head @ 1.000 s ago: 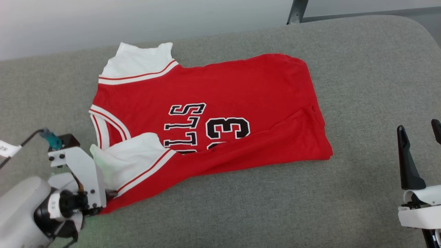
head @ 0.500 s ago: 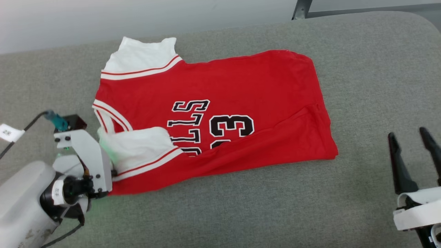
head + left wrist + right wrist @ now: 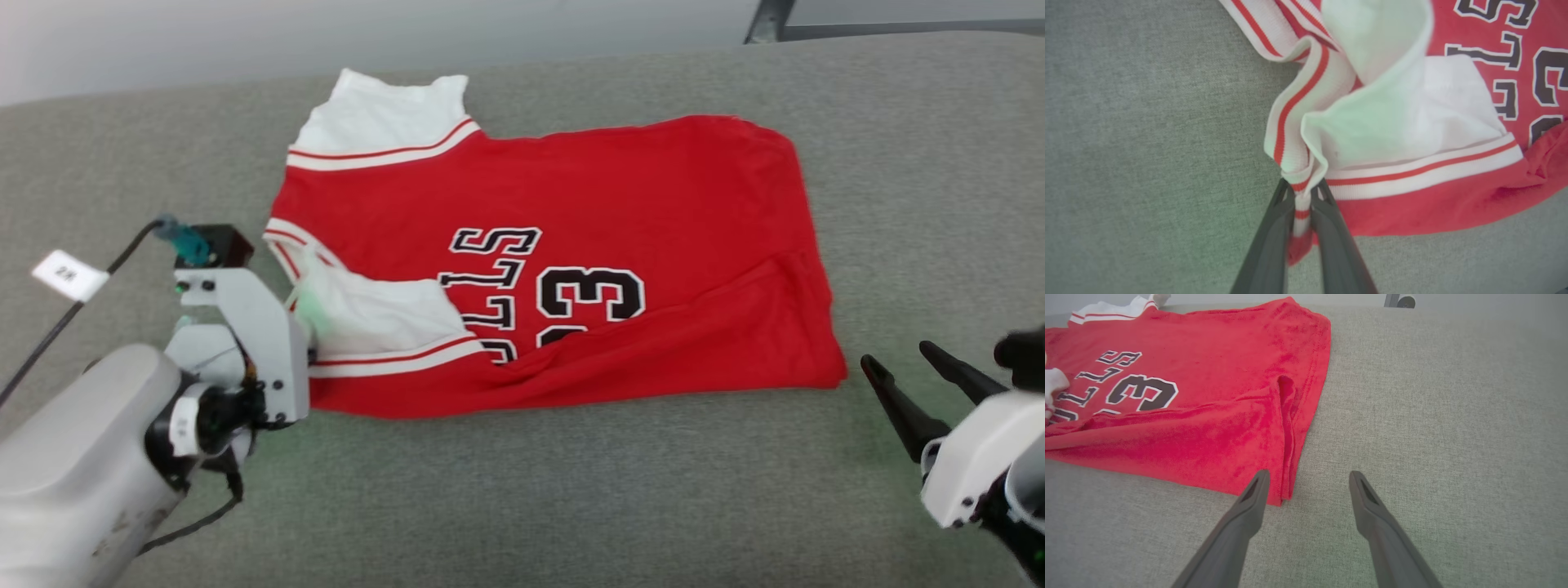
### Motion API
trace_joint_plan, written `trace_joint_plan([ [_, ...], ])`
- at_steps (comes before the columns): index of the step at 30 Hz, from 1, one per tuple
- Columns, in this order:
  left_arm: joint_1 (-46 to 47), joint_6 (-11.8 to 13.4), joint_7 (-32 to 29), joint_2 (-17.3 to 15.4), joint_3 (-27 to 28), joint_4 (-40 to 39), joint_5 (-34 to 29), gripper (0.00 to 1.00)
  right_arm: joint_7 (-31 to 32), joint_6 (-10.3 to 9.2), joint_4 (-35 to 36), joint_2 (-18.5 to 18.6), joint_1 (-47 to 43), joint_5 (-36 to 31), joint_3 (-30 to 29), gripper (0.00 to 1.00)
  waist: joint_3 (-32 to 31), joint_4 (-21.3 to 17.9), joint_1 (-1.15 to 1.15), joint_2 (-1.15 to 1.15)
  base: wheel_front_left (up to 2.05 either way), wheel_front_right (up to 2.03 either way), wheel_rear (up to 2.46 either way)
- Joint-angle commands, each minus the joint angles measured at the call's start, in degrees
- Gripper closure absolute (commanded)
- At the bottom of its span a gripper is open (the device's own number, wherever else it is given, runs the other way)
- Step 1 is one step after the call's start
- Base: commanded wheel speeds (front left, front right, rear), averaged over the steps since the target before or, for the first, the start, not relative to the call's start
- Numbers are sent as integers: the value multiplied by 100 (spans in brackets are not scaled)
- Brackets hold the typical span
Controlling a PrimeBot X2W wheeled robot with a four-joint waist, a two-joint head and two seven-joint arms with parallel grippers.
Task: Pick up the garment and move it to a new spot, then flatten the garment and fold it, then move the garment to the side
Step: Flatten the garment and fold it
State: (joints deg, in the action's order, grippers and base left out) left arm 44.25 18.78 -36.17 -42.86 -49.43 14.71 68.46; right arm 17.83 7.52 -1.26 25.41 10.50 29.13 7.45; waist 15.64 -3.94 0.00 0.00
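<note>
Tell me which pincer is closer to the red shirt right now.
Left. The left pincer is shut on the shirt's striped trim, so it is touching. The right pincer is open beside the hem corner.

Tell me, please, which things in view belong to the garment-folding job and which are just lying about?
Belong to the job: red BULLS 23 jersey T-shirt; left tool, shut on its striped trim; right tool, open near its hem corner.
Just lying about: grey padded surface; metal frame leg; white cable tag.
</note>
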Motion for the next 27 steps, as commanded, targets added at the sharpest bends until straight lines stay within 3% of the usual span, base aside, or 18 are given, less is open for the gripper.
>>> trace_joint_plan([
  [1,118,-74,48,89,-21,51,-66,100,270,-5,-130,102,196,179,71,0,45,138,0,0,0,0,0],
  [7,296,-218,93,355,-93,230,-143,100,1079,-5,-565,298,648,473,392,0,134,380,0,0,0,0,0],
  [16,513,-468,199,643,-110,603,-142,100,1843,-2,-1213,203,1255,606,1023,0,222,595,0,0,0,0,0],
  [17,522,-484,203,669,-99,642,-132,100,1895,-1,-1275,209,1290,629,1104,59,224,613,0,0,0,0,0],
  [18,524,-509,220,693,-94,687,-120,100,1906,-1,-1318,216,1340,648,1177,100,225,626,0,0,0,0,0],
  [27,568,-656,295,668,-40,960,-84,100,1992,-7,-1389,546,1578,948,1230,100,190,637,0,0,0,0,0],
])
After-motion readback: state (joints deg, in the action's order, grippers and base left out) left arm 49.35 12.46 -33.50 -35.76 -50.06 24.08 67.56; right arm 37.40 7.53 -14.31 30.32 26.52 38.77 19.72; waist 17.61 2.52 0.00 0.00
